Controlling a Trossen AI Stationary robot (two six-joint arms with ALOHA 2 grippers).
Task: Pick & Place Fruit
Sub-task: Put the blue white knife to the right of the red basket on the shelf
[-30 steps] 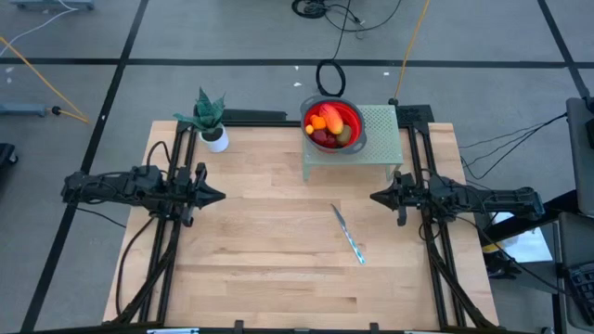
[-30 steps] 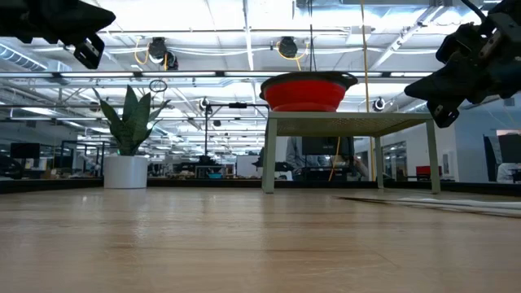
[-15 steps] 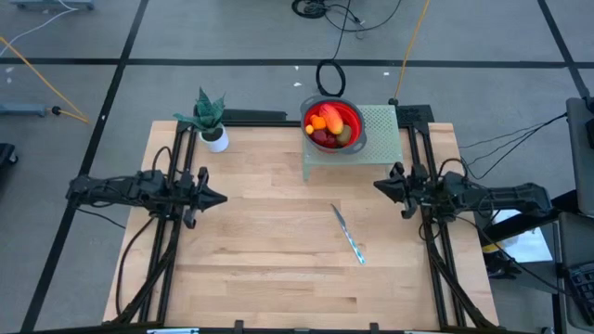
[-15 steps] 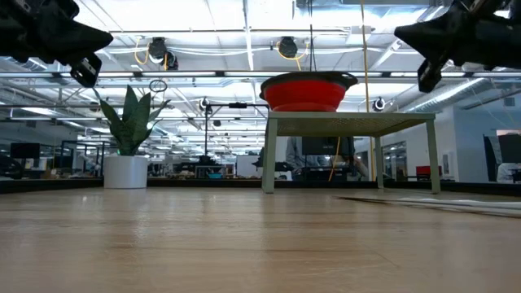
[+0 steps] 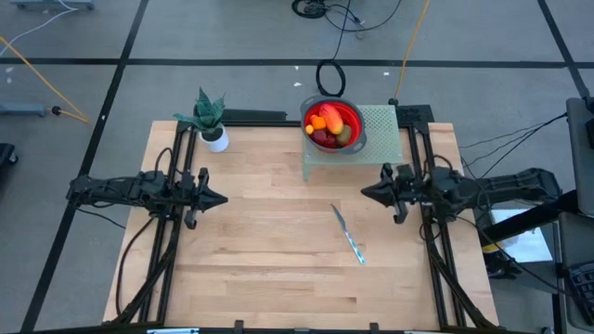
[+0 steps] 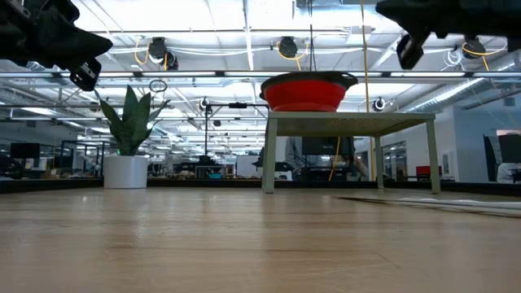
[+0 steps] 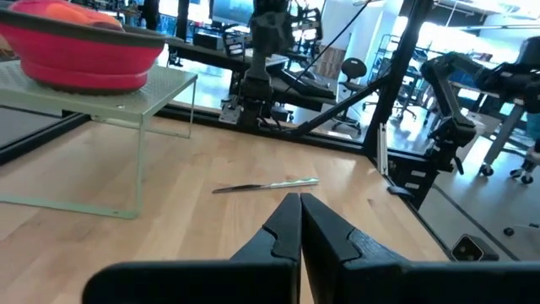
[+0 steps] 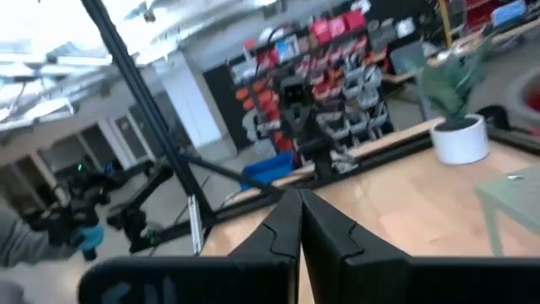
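Spanning bare wooden table [image 5: 269, 260]

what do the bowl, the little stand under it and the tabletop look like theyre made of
Bowl: probably matte red plastic or silicone, with a grey rim. Stand: pale green and see-through, likely acrylic or tinted glass. Tabletop: light wood in joined planks with visible grain, lightly glossy.

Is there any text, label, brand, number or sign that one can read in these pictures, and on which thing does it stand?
None can be read.
Bowl, knife, plant pot, green stand: no writing shows on them.
Shelf bins in the room behind, right wrist view: coloured shapes only, too blurred to read.
Screens in the room, left wrist view: nothing legible.
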